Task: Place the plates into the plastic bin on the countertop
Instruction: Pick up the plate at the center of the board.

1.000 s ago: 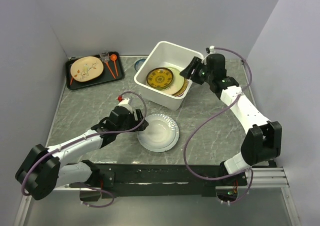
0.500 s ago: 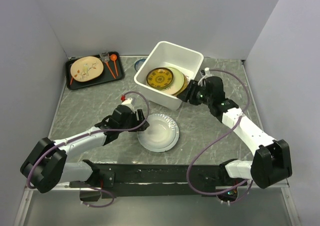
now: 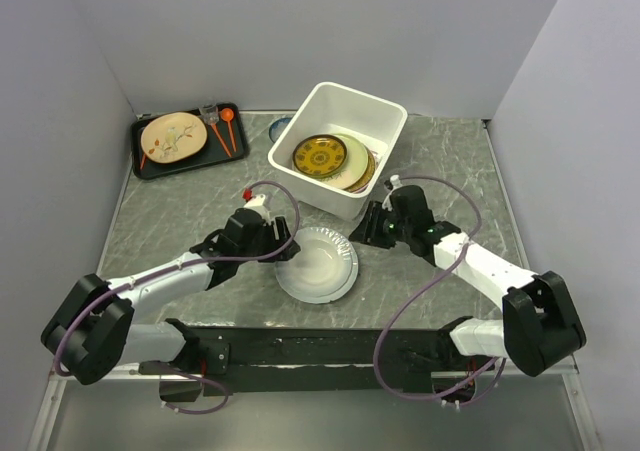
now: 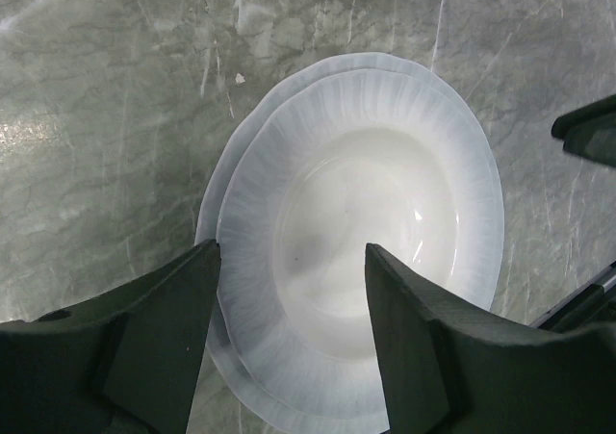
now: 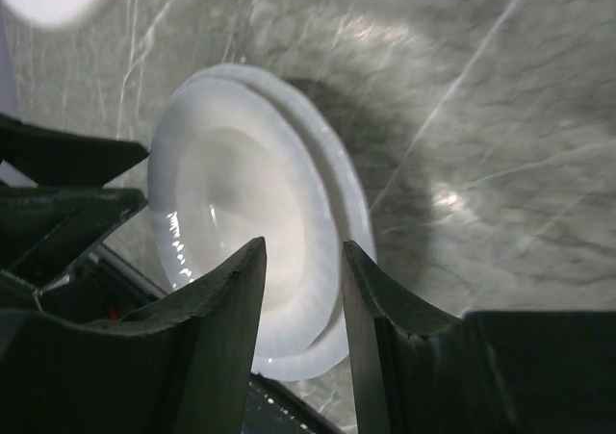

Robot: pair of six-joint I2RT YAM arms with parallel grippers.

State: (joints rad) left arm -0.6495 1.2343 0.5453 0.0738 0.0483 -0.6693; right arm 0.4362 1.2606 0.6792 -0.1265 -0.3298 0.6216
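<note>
Two white plates (image 3: 317, 263) lie stacked on the countertop (image 3: 170, 216), the ribbed upper one (image 4: 366, 213) a little off-centre on the lower. My left gripper (image 3: 286, 247) is open at their left rim, its jaws (image 4: 294, 290) spread over the near edge with nothing gripped. My right gripper (image 3: 366, 228) is open at their right rim, its jaws (image 5: 303, 251) still above it with nothing clamped. The plastic bin (image 3: 385, 116) stands behind and holds a woven yellow plate (image 3: 320, 155) on top of cream plates (image 3: 358, 163).
A flat black tray (image 3: 150, 166) at the back left carries a twig-pattern plate (image 3: 172, 136) and orange utensils (image 3: 230, 126). A small blue-rimmed dish (image 3: 279, 126) sits behind the bin's left corner. Grey walls close in the left, back and right sides.
My right arm has swung from over the bin down to the white plates' right rim, its jaws narrowing. My left gripper has edged closer to the left rim and narrowed a little.
</note>
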